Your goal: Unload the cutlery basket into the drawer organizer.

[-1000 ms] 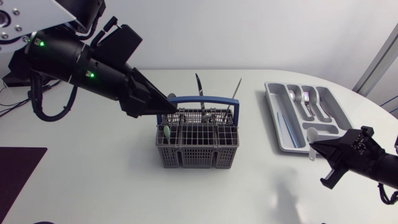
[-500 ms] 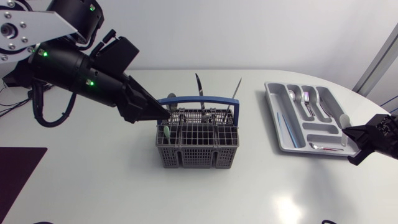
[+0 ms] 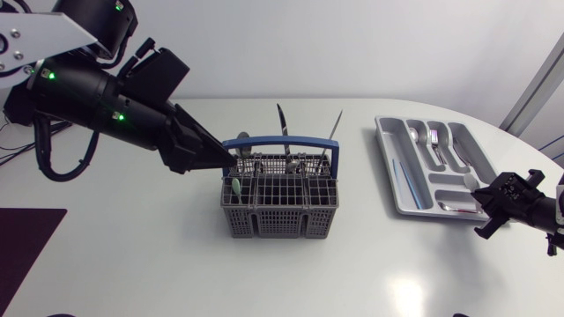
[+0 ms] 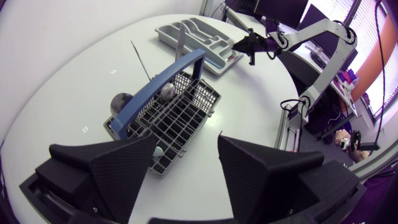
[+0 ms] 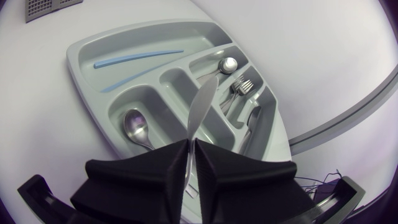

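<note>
The right pincer (image 5: 190, 146) is pinching a knife (image 5: 201, 109) at the organizer (image 5: 84, 73). Released here, it is risking landing crosswise over a divider.

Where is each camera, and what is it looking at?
Head view: above the table, looking down at basket, organizer, left arm, right arm.
Left wrist view: on my left arm, facing the basket past its open fingers.
Right wrist view: on my right arm, facing the organizer; fingers grip a silver utensil.
Shared: both wrist views show the organizer.
</note>
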Motion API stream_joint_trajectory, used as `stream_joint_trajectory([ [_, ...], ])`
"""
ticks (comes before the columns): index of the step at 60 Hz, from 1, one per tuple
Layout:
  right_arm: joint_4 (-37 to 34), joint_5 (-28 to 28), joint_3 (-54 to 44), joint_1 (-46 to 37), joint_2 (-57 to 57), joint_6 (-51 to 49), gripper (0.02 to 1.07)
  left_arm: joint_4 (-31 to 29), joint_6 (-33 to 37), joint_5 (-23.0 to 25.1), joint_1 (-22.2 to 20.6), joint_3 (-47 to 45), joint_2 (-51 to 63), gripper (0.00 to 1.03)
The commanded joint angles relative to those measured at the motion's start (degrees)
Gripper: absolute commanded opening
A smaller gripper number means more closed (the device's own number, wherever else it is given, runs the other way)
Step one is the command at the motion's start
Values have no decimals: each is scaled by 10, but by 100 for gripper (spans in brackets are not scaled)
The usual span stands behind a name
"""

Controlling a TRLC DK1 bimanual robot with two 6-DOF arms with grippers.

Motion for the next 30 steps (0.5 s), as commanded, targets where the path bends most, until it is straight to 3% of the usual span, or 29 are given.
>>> stream_joint_trajectory([
  [1, 9, 11, -21, 13, 8, -16, 47, 4, -5, -3, 5, -17, -10, 84],
  [10, 9, 16, -20, 14, 4, -15, 59, 4, -5, -8, 5, -19, -14, 85],
  [20, -11, 9, -23, -2, -41, -6, 60, 4, -4, -9, 4, -28, -17, 85],
  [30, -84, -14, -29, -7, -125, 11, 79, 4, -2, -27, -14, -49, -18, 86],
])
